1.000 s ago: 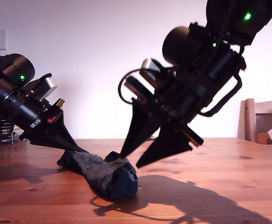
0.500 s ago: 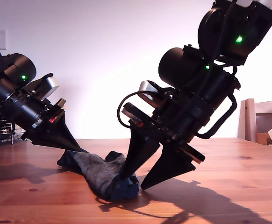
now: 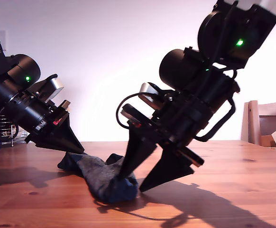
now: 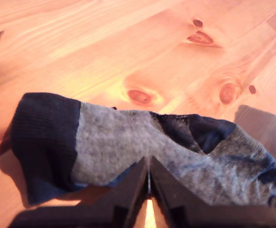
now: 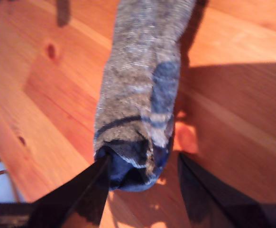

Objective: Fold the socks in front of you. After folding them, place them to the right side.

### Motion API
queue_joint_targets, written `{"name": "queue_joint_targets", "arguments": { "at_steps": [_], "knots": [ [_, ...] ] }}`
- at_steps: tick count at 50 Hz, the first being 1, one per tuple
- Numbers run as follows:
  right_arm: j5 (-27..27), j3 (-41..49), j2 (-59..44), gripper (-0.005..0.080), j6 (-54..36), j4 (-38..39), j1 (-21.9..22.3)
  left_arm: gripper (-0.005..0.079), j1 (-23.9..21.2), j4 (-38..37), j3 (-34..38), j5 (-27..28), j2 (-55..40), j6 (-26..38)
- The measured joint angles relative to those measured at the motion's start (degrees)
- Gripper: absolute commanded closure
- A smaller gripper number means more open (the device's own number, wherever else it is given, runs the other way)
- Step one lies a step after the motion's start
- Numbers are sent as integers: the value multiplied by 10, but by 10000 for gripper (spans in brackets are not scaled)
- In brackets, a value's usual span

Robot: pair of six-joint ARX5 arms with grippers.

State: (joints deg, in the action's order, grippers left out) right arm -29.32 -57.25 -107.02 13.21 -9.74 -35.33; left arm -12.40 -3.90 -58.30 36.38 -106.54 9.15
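Exterior view first: the socks (image 3: pixel 100 178) are lying as one dark bundle on the wooden table (image 3: pixel 233 180), toward the exterior view's left of centre. My first gripper (image 3: pixel 78 149) is coming in from the exterior view's left, its tips resting on the far end of the bundle; in the first wrist view its jaws are pressed together at the edge of the grey knit (image 4: pixel 147 142), though I cannot tell whether cloth is actually pinched between them. My second gripper (image 3: pixel 131 183) is reaching down from the exterior view's right with its jaws spread wide. One finger (image 5: pixel 88 183) is touching the rolled near end of the socks (image 5: pixel 138 109), while the other is standing apart on bare wood. A chair (image 3: pixel 266 123) is showing at the exterior view's right edge.
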Motion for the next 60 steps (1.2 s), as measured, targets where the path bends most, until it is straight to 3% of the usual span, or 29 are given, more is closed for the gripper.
{"name": "queue_joint_targets", "arguments": {
  "at_steps": [4, 10, 23, 32, 45, 60],
  "knots": [
    [-1, -1, -2, 363, 2, 6, -7, 761, 0, 0, 0, 0, 0, 0],
    [-1, -1, -4, 450, 14, 7, -22, 761, 0, 0, 0, 0, 0, 0],
    [1, -1, -9, 770, 18, -2, -26, 761, 0, -4, -1, 0, 0, 0],
    [10, -1, -9, 765, 17, -29, -26, 761, 0, -16, -4, 0, 0, 0],
    [2, -19, -5, 765, -40, -129, -26, 761, -3, -21, -10, 12, 0, 0],
    [38, -19, 23, 765, -103, -241, -24, 761, -40, -54, -12, 21, 0, -1]
  ]
}}
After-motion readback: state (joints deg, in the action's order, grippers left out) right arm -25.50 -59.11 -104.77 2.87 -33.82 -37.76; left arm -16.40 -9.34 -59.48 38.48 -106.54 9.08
